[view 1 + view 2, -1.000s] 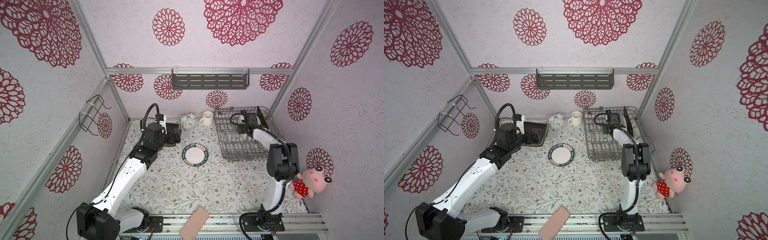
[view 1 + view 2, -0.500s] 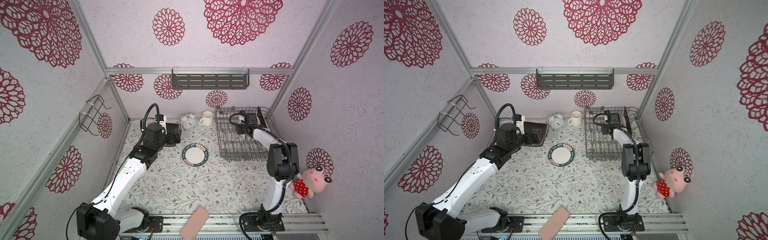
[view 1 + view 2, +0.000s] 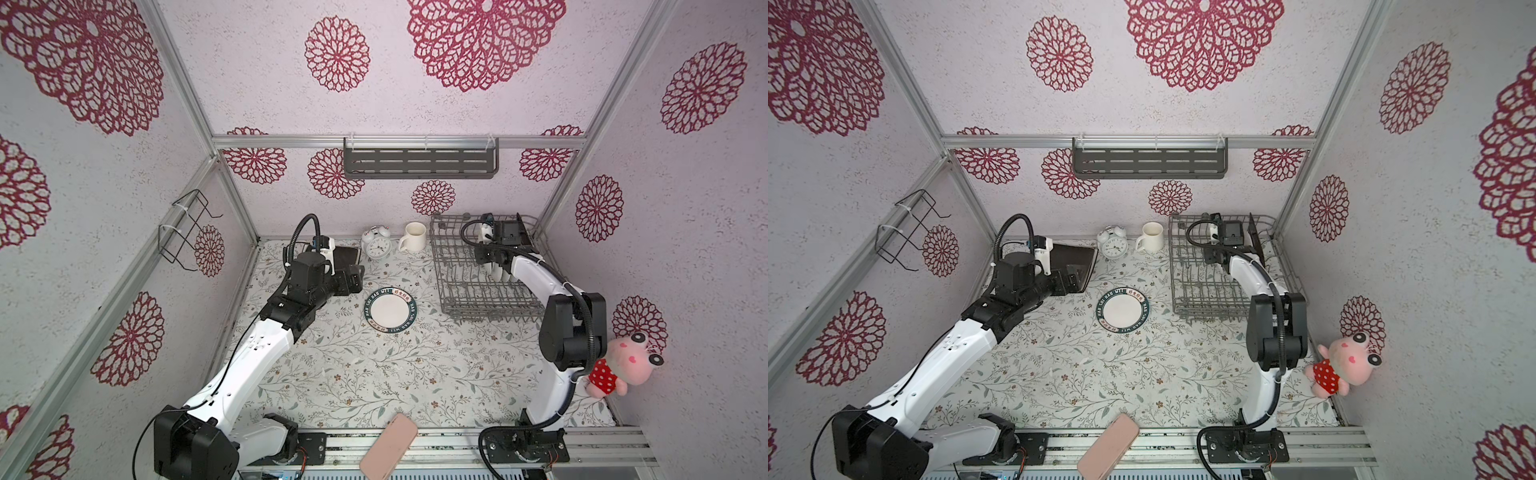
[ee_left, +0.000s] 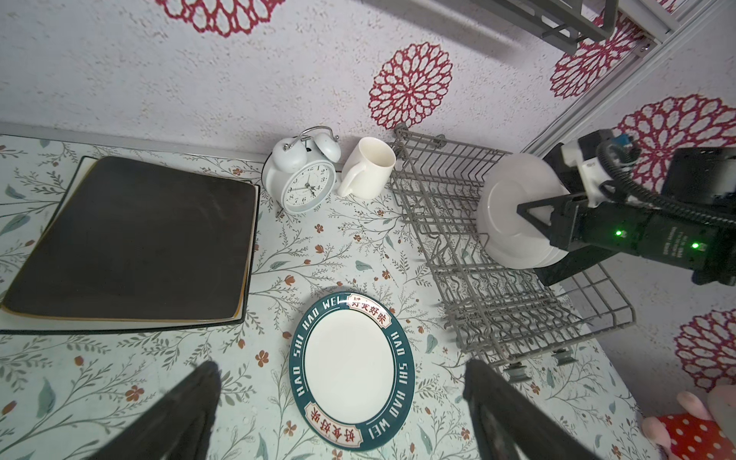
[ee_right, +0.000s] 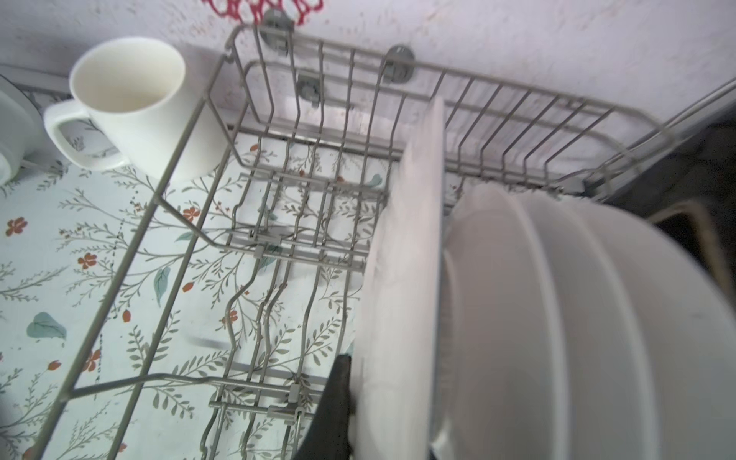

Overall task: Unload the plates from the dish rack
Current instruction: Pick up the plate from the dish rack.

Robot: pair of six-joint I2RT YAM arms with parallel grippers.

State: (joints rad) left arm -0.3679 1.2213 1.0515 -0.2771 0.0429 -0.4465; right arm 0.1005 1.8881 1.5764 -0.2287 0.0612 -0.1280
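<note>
The grey wire dish rack [image 3: 457,266] [image 3: 1192,270] stands at the back right. Several round white plates [image 5: 557,318] [image 4: 509,223] stand upright in it, and a dark square plate [image 3: 521,226] leans at its far side. My right gripper [image 3: 492,262] [image 5: 390,378] reaches into the rack, shut on the rim of the nearest white plate [image 5: 402,278]; only one black finger [image 5: 338,398] shows. My left gripper [image 3: 353,280] [image 4: 340,370] hangs open over the table beside a round lettered plate [image 3: 390,309] [image 4: 350,370]. Square black-backed plates [image 4: 135,239] are stacked at the back left.
A white alarm clock [image 3: 376,245] and a white mug [image 3: 413,237] stand by the back wall, just left of the rack. A pink plush toy [image 3: 623,365] sits by the right wall. A pink flat object [image 3: 388,446] lies on the front rail.
My right gripper's jaws have closed onto the white plate in the rack, and the gripper shifted slightly. The left arm has moved down slightly.
</note>
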